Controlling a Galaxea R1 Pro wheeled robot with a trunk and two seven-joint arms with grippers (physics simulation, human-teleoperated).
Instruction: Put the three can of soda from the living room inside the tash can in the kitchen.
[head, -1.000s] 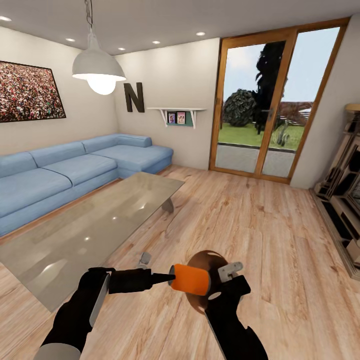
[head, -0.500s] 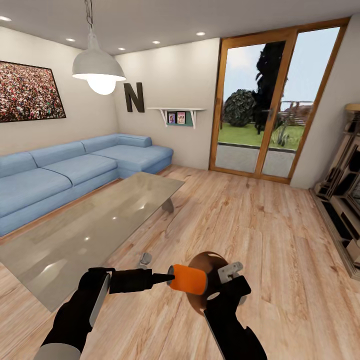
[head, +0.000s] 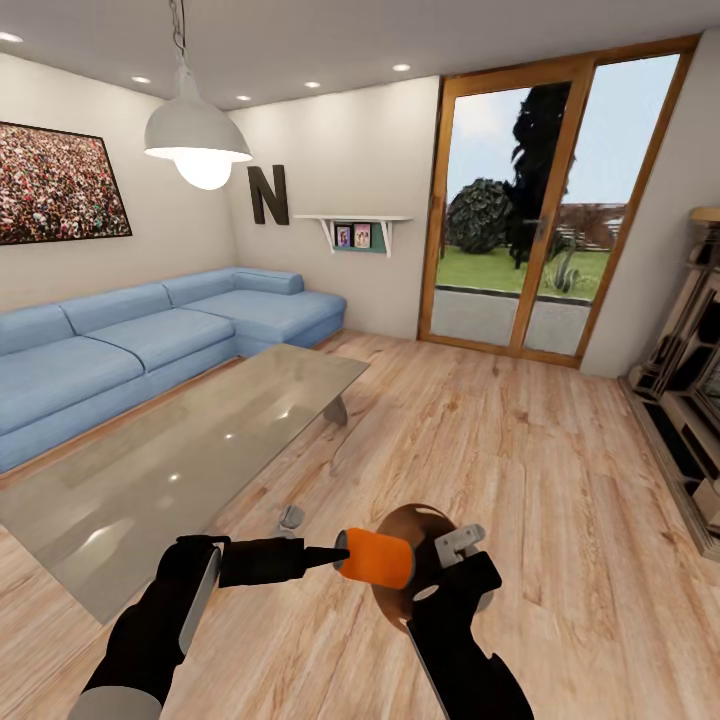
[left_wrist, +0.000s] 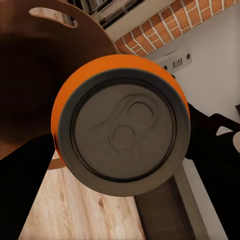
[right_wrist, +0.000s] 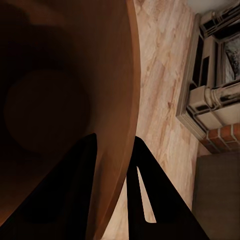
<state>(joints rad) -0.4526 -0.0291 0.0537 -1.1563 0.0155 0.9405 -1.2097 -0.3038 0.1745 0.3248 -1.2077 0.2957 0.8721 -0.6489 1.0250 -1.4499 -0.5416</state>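
The left claw (head: 338, 556) is closed on an orange soda can (head: 378, 558) and holds it on its side at the edge of the open mouth of the trash can (head: 412, 528), only partly over it, which the right claw (head: 440, 585) pinches by the rim, so this looks like the step of dropping a can in. Next the left claw should stay closed while the can and the bin are brought closer together, as the can is not yet well over the brown inside. The left wrist view shows the can's grey top (left_wrist: 125, 131) close up, and the right wrist view shows the bin wall (right_wrist: 117, 125) between two dark fingers (right_wrist: 145, 200).
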